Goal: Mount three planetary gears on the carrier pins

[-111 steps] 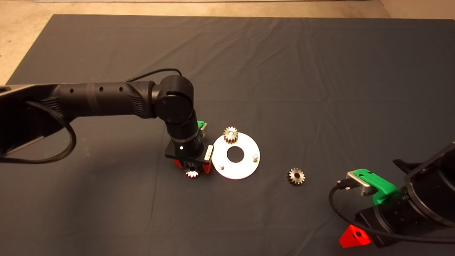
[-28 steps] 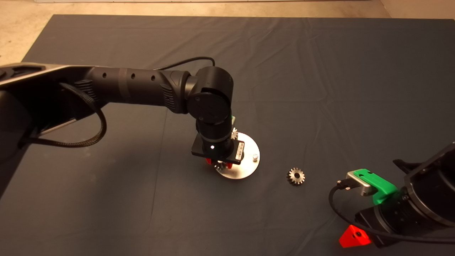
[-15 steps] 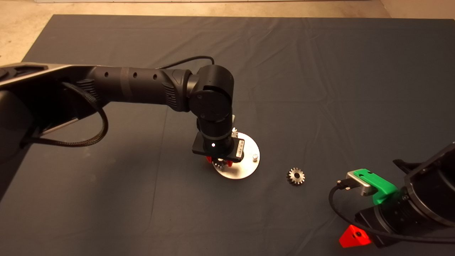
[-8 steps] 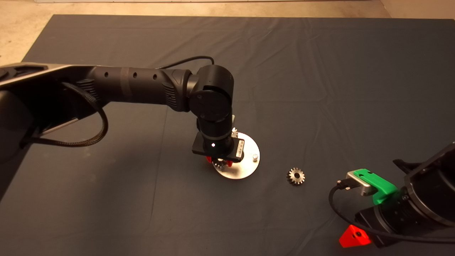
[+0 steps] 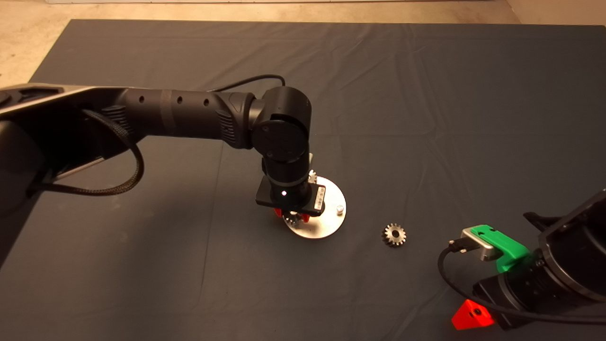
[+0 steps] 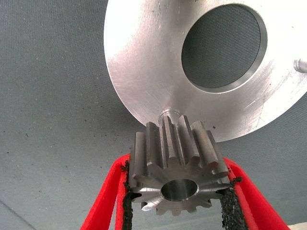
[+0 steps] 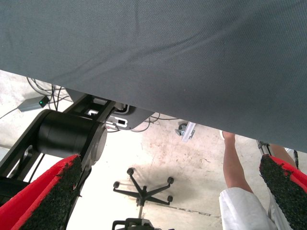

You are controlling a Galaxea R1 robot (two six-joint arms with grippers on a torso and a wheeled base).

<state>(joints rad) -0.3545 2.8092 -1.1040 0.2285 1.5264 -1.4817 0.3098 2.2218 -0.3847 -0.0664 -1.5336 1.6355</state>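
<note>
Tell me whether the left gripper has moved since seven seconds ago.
Yes. The left gripper, shut on a planetary gear, moved rightward from the mat beside the disc to over its near-left pin.

Warm dim head view, bright wrist views, glare on disc (image 6: 144, 62)

The disc (image 5: 326, 222) sits about dead center of the mat (image 5: 426, 94) in the head view. The left gripper (image 5: 291, 219) is over the disc's lower-left edge, with a gear (image 6: 175, 165) between its fingers right above a pin (image 6: 168, 114). Another gear (image 5: 394, 234) lies on the mat right of the disc, and the right gripper (image 5: 473, 316) is in the lower-right corner.
</note>
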